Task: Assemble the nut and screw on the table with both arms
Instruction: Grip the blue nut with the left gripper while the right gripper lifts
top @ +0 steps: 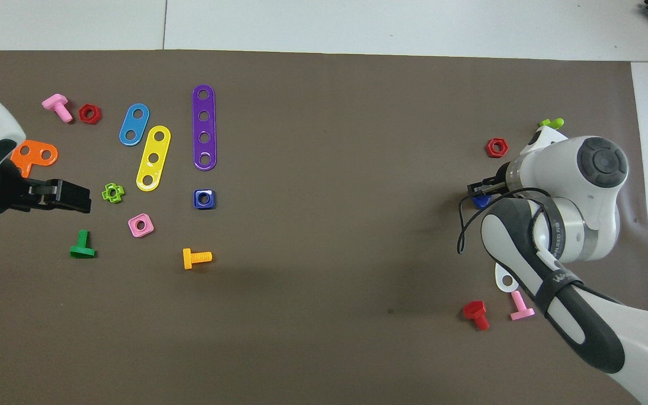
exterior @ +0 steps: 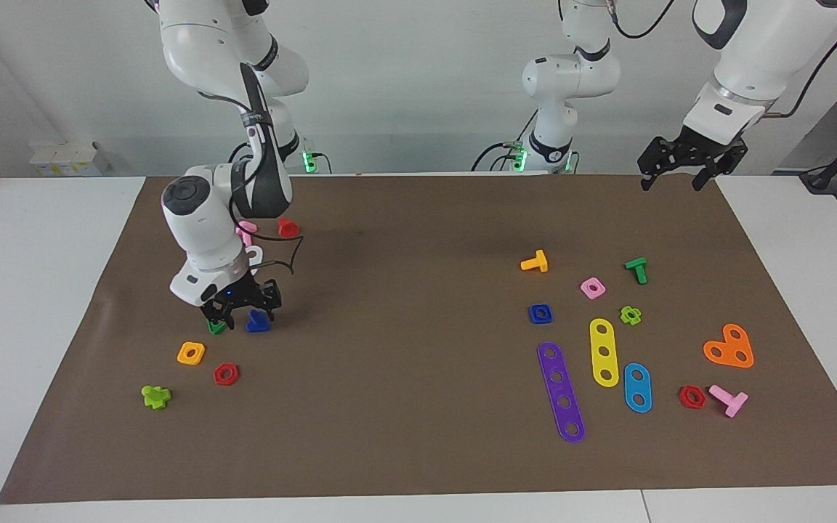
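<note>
**Facing view: right claw down at the blue screw, left claw raised and waiting**

The facing view shows the right claw (exterior: 240, 309) lowered to the brown mat (exterior: 404, 305) at the right arm's end of the tabletop (exterior: 41, 290). The blue screw (exterior: 259, 321) sits at its fingertips, partly covered by them, so whether the fingers actually press on it cannot be told. A small green piece (exterior: 216, 327) is mostly hidden under the same claw. In the overhead view the right arm's wrist covers nearly all of this; only a sliver of the screw (top: 480, 201) shows.

The blue nut (exterior: 540, 314) lies flat on the mat well apart from the screw, toward the left arm's end, beside the purple four-hole strip (exterior: 561, 392) and nearer to the robots than it. An orange bolt (exterior: 535, 261) lies nearer still to the robots.

The left claw (exterior: 680, 180) hangs in the air with its fingers spread and nothing between them, over the mat's edge, waiting. From overhead, the left arm is cut off by the frame edge and overlaps the orange angled plate (top: 34, 156).
</note>
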Robot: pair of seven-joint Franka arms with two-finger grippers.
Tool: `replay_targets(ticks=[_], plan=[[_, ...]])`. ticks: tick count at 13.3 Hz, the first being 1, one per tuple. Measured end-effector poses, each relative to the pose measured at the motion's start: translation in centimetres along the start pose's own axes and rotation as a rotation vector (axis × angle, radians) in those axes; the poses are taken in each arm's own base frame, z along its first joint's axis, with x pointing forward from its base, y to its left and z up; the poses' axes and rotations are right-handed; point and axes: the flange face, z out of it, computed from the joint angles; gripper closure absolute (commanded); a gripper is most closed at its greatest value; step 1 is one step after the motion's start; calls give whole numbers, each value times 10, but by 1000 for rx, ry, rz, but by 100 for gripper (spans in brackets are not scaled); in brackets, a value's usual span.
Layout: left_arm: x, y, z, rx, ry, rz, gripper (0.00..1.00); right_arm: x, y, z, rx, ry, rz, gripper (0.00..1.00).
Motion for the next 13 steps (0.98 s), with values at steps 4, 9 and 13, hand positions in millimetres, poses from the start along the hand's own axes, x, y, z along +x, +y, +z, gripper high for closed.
replay_targets(ticks=[4, 9, 13], plan=[[46, 40, 72, -17, 5, -35, 15, -5, -1, 5, 2, -13, 0, 53], [67, 50, 177, -30, 68, -52, 21, -7, 0, 8, 3, -19, 2, 100], [56, 71, 231, -35, 92, -72, 25, -4, 1, 4, 4, -1, 10, 100]])
